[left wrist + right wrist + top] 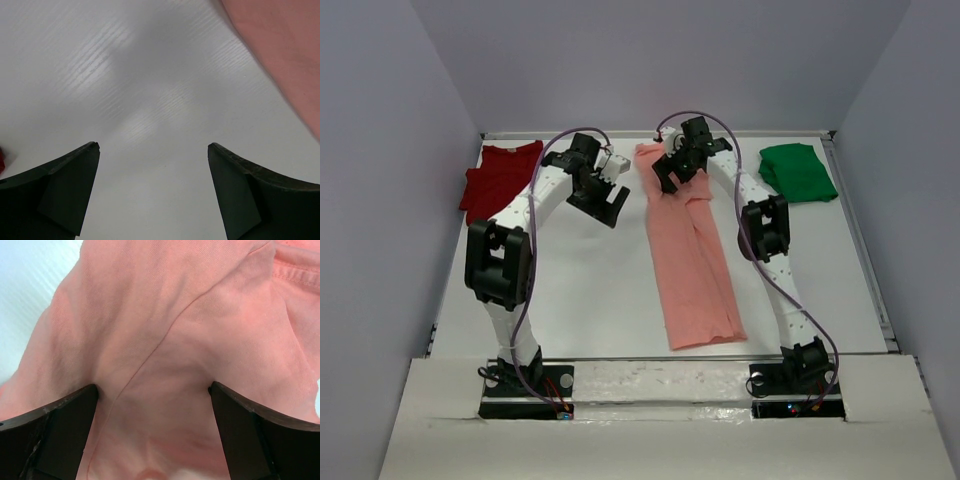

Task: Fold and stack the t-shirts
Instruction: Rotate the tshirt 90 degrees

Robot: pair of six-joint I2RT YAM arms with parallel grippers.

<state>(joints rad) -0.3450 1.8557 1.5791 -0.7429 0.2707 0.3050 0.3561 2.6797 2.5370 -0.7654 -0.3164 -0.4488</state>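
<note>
Cloth of the salmon-pink shirt (692, 262) — a long strip — lies directly under the right fingers (55, 435), which stand wide apart, holding nothing. The left fingers (55, 190), equally spread and empty, hang over the white counter (150, 75), the shirt off to their right. Folding well likely means both pinching the strip's 2 far corners at once. How many layers lie beneath is hard to tell; its far end is hidden.

The white tabletop (590, 290) carries three shirts. The salmon-pink shirt (690, 260), a long narrow strip, has its far end under the right jaws. The dark red shirt (500, 178) lies crumpled left of the left jaws, the green shirt (798, 172) right of the right jaws.
</note>
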